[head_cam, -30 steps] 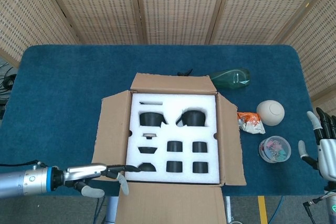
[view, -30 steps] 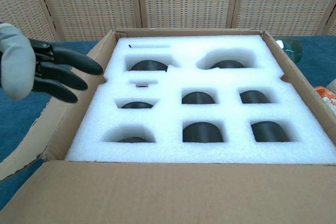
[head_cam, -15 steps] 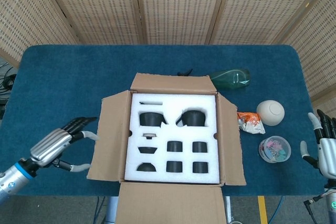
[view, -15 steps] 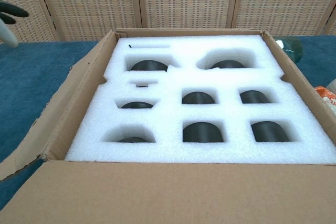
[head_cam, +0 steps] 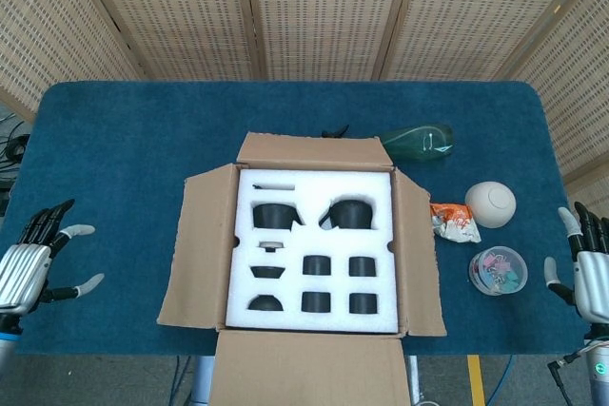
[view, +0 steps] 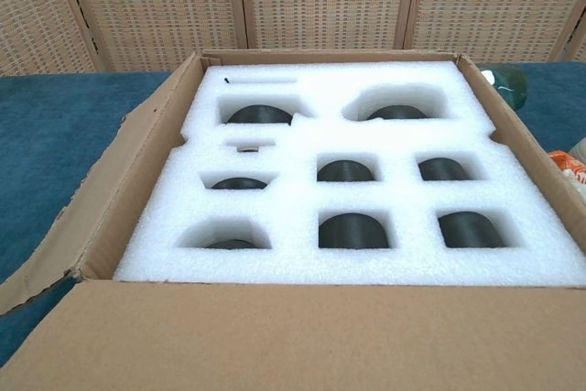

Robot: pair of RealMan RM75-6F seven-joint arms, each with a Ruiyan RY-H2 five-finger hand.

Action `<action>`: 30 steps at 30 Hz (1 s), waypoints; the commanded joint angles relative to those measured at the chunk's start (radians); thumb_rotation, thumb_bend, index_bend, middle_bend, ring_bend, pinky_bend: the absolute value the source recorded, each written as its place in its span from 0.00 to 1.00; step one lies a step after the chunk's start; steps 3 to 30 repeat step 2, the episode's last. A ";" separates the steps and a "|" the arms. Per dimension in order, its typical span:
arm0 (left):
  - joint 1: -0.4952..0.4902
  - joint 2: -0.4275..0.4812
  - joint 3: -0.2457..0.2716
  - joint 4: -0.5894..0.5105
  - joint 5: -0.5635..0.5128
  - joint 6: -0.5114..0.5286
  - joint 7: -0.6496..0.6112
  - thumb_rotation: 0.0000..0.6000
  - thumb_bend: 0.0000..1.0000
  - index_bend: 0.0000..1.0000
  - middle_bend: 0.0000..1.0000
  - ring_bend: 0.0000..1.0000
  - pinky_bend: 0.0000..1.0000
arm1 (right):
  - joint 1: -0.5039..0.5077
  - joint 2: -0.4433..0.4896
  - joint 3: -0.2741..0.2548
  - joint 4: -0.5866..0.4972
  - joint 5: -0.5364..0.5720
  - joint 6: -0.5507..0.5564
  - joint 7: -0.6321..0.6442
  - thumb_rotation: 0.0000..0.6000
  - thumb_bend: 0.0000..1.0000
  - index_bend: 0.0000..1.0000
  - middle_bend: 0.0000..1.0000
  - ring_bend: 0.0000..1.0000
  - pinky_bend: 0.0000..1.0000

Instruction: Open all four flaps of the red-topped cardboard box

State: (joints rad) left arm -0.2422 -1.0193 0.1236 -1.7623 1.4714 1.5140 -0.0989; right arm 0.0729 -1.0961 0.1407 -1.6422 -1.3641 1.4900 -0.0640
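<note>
Cardboard box (head_cam: 304,263) lay with all flaps splayed, left hand (head_cam: 29,268) and right hand (head_cam: 590,278) spread empty well clear of its sides.

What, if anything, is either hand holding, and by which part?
Nothing. The left hand and right hand are both open, apart from the box.
</note>
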 commanded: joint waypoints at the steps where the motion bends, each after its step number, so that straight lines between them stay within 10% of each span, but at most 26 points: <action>1: 0.041 -0.030 -0.007 0.027 0.015 0.056 0.020 0.72 0.20 0.27 0.00 0.00 0.00 | -0.001 -0.003 -0.003 0.000 -0.006 0.004 -0.003 1.00 0.54 0.02 0.00 0.00 0.00; 30: 0.054 -0.036 -0.006 0.031 0.022 0.074 0.025 0.72 0.20 0.27 0.00 0.00 0.00 | -0.002 -0.004 -0.006 -0.002 -0.012 0.005 -0.004 1.00 0.54 0.02 0.00 0.00 0.00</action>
